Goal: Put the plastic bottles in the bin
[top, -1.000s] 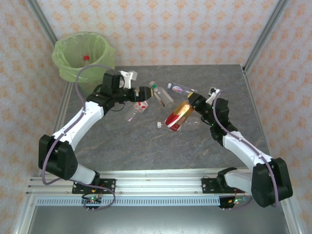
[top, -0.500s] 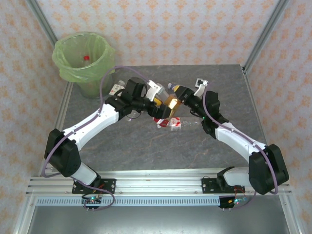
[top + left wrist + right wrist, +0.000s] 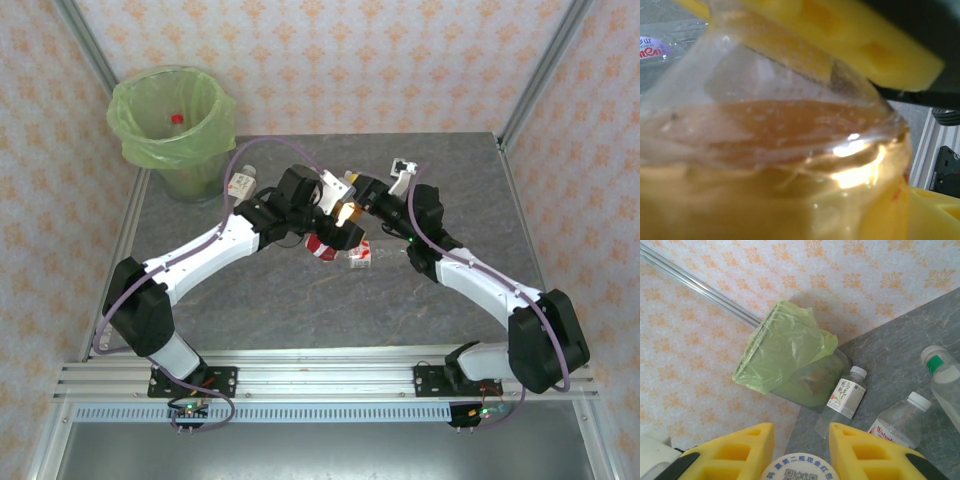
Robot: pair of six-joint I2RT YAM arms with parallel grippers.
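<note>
change, arms: the left arm (image 3: pixel 200 255) has stretched farther toward the tabletop's (image 3: pixel 250 310) far middle than half a second ago. The right arm (image 3: pixel 480 285) has drawn in to meet it. A second ago they stood well apart.
change, bottle: the brown-orange bottle (image 3: pixel 770 130) now hangs between both grippers, left of where the right arm carried it a second ago.
left gripper (image 3: pixel 340 214): yellow fingers (image 3: pixel 840 35) spread wide around the bottle's body, the upper one against it; whether they pinch it cannot be told.
right gripper (image 3: pixel 801 432): pressed together on the same bottle's capped end.
bin (image 3: pixel 785 355): lined with a light-green bag, at the tabletop's far left corner, well apart from the held bottle.
white-label bottle (image 3: pixel 844 399): just beside the bin; dark characters, unreadable.
clear bottle (image 3: pixel 897 421): near it; red lettering beginning "Wa".
purple-label bottle (image 3: pixel 652 47): behind the held bottle; letters cut off.
cap (image 3: pixel 797 469): white, with a QR square under a ring of Chinese characters too small to read.
</note>
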